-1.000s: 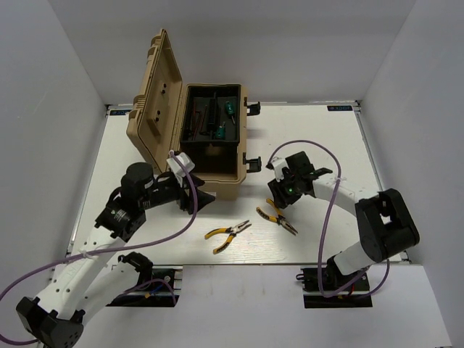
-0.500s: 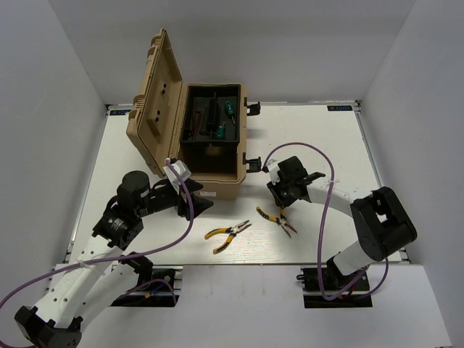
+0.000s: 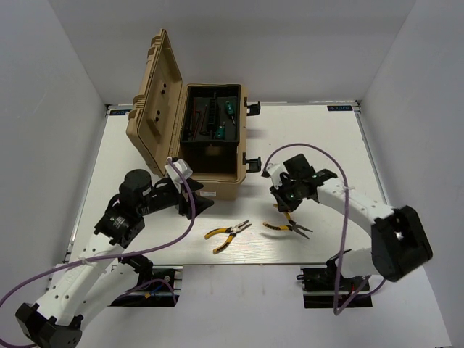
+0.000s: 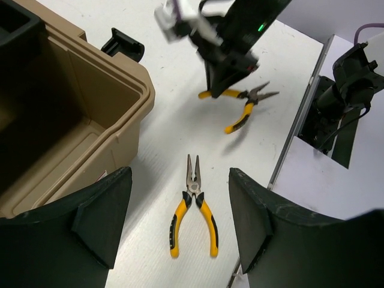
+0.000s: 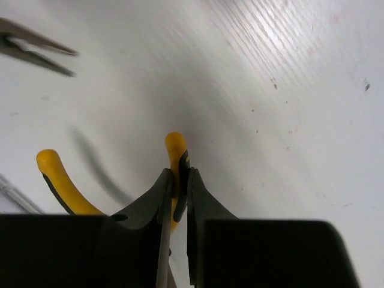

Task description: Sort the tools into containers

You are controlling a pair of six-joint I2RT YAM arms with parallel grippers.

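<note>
My right gripper (image 3: 284, 204) is shut on one handle of a yellow-handled pliers (image 3: 287, 226) and holds it just above the table; in the right wrist view the handle (image 5: 177, 157) is pinched between my fingertips. A second yellow-handled pliers (image 3: 226, 233) lies flat on the table, and the left wrist view shows it (image 4: 193, 207) between my open left fingers. My left gripper (image 3: 203, 197) is open and empty beside the toolbox's front. The tan toolbox (image 3: 214, 181) stands open with its lid up, and two green-handled screwdrivers (image 3: 221, 130) lie in its black tray. No hex keys can be made out.
The toolbox's black latches (image 3: 252, 162) stick out to the right of the box. The right arm's purple cable (image 3: 312, 148) loops above the gripper. The table's front edge (image 3: 239, 264) runs close in front of the lying pliers.
My right gripper has closed on the right-hand pliers and lifted it, turning it so its jaws point right. My left arm has barely moved.
</note>
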